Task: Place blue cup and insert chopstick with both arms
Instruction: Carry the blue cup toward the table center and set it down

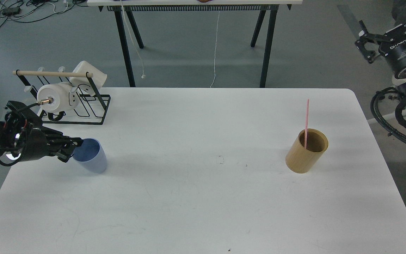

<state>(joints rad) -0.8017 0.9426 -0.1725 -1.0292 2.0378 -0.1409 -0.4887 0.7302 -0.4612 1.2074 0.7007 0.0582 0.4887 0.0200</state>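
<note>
The blue cup (93,157) is at the left side of the white table (203,197), mouth up and slightly tilted. My left gripper (73,147) is shut on the cup's left rim. I cannot tell whether the cup's base touches the table. A single pink chopstick (306,120) stands upright in a tan bamboo holder (305,157) at the right of the table. My right gripper (365,44) is off the table at the upper right, its fingers apart and empty, far from the holder.
A black wire rack (83,106) with a wooden bar and white mugs (53,98) stands at the table's back left, just behind my left arm. A trestle table (196,21) stands on the floor beyond.
</note>
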